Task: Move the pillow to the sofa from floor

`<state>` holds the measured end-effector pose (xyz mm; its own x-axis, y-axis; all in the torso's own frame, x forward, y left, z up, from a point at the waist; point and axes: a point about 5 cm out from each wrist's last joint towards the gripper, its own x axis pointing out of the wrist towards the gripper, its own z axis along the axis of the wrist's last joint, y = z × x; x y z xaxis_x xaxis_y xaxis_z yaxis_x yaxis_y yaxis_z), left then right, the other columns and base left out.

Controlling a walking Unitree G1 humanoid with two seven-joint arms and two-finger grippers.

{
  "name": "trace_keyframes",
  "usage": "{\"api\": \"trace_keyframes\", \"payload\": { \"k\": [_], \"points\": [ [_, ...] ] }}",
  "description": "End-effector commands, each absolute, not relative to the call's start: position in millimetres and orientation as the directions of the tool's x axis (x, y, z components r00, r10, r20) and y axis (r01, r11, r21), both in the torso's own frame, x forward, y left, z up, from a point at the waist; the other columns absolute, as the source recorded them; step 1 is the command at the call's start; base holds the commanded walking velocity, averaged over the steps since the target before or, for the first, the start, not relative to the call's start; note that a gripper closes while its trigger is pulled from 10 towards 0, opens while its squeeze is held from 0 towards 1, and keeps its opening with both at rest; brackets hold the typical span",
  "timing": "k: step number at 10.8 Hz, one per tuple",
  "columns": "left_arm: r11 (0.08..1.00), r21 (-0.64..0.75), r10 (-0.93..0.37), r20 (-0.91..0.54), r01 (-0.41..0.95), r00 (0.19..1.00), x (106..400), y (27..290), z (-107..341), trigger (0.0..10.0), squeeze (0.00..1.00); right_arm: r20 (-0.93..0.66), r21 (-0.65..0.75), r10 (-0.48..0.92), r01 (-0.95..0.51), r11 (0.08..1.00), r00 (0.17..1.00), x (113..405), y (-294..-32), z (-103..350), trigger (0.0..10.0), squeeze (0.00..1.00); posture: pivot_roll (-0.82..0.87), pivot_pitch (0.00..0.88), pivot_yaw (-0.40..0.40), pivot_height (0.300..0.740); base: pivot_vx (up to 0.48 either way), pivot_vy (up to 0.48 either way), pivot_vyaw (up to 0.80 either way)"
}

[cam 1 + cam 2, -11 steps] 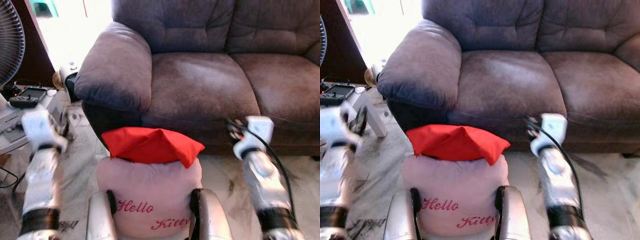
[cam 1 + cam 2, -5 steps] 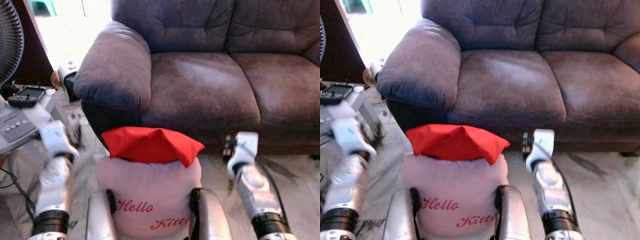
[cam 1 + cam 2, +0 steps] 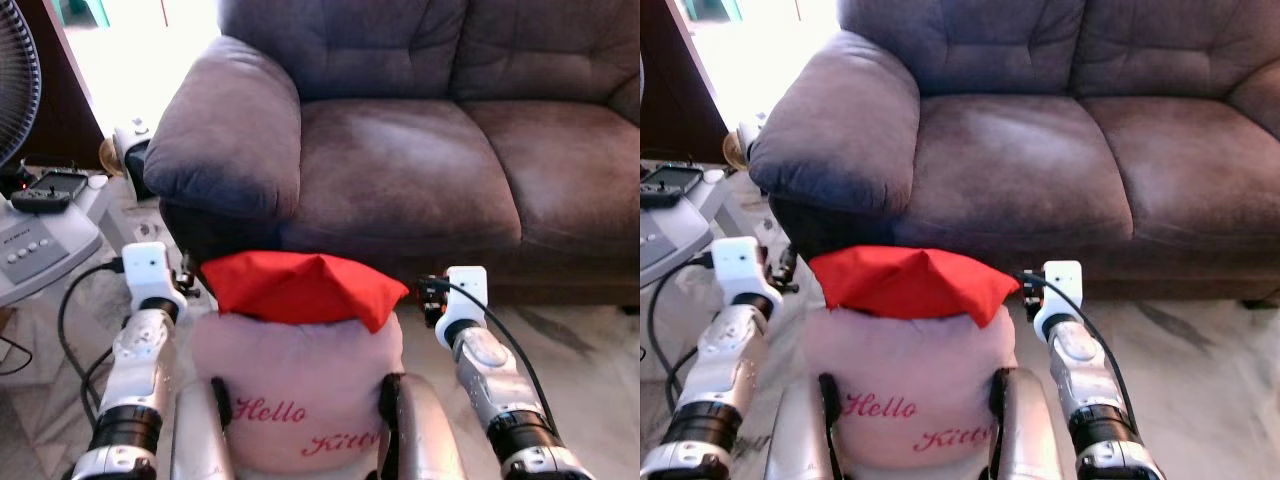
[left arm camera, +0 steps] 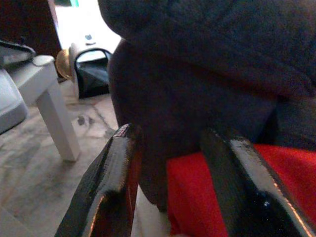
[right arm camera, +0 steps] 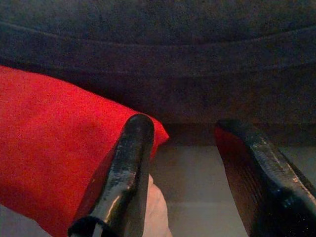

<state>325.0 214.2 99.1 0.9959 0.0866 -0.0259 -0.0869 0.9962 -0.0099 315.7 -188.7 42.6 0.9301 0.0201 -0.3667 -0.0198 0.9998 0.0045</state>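
Note:
A pink pillow (image 3: 298, 385) with red "Hello Kitty" lettering and a red top part (image 3: 300, 288) stands upright on the marble floor, just before the dark brown sofa (image 3: 400, 170). My left gripper (image 4: 173, 138) is open beside the red top's left edge, below the sofa's armrest (image 3: 228, 130). My right gripper (image 5: 185, 126) is open at the red top's right corner, with a small gap between its fingers and the red cloth. Both grippers flank the pillow at the height of its top.
A fan (image 3: 15, 70) stands at far left, with a low white stand (image 3: 40, 240) holding a black device (image 3: 45, 190) below it. A dark bag (image 3: 135, 160) sits beside the sofa's armrest. Cables trail from both wrists. Bare marble floor (image 3: 590, 340) lies to the right.
Both arms have come down and inward from out wide to the pillow's two sides. The pillow has stayed in place.

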Motion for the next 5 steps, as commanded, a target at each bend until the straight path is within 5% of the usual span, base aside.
{"api": "trace_keyframes", "payload": {
  "k": [1,3,5],
  "points": [
    [0.997,0.001,0.083,-0.02,-0.083,0.996,328,215,101,10.0,0.0,-0.361,-0.009,0.025,-0.03,1.0,0.932,318,-186,45,10.0,0.0,0.03,0.056,-0.054,0.471,0.0,0.0,0.8],
    [0.997,0.0,0.074,-0.016,-0.074,0.997,330,212,103,10.0,0.0,-0.378,-0.003,0.018,-0.02,1.0,0.925,311,-188,38,10.0,0.0,0.04,0.07,-0.064,0.471,0.0,0.0,0.8],
    [0.997,0.006,0.075,-0.019,-0.075,0.997,325,213,100,10.0,0.0,-0.389,0.013,0.013,-0.009,1.0,0.921,308,-190,33,10.0,0.0,0.05,0.074,-0.071,0.471,0.0,0.0,0.0]
  ]
}}
